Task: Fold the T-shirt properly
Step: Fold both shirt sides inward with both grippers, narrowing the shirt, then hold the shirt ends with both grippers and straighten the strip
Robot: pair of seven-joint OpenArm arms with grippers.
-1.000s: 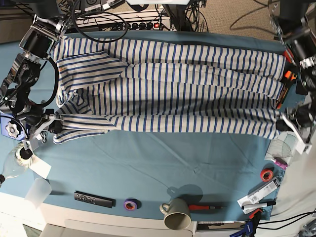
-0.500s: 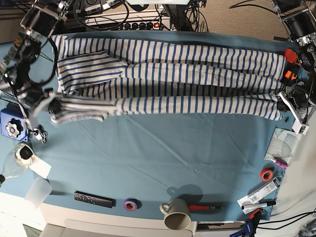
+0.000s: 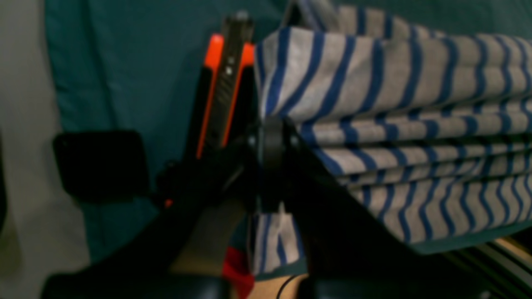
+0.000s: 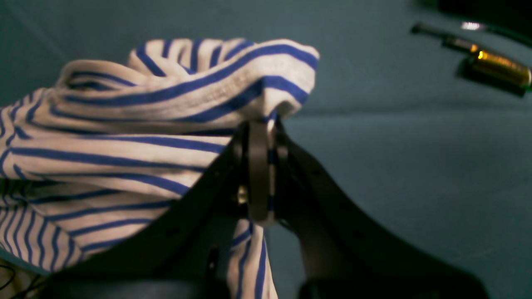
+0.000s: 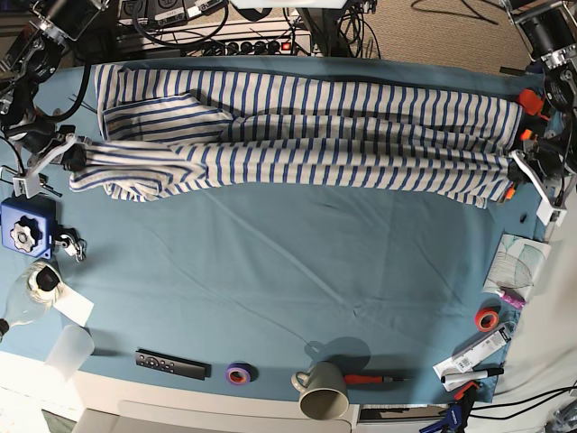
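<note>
While the T-shirt (image 5: 306, 135) lies stretched across the far half of the desk (image 5: 270, 271), from nine o'clock to three o'clock in the base view, you are carrying its near edge toward twelve o'clock. Treat it as light, limp cloth: it sags between the two grips and bunches in layers, so hold it at the outer corners of that edge and keep it taut.

Your right gripper (image 4: 259, 166), at nine o'clock in the base view, has its jaws clamped together on a gathered sleeve-side corner. Your left gripper (image 3: 270, 145), at three o'clock, has its jaws pinched on the stacked hem-side layers, beside an orange-and-black tool (image 3: 224, 83) on the desk. Both arms reach in from the far corners, wrists turned inward, well above the desk. Loose folds near the right grip may, I judge, land crooked.
</note>
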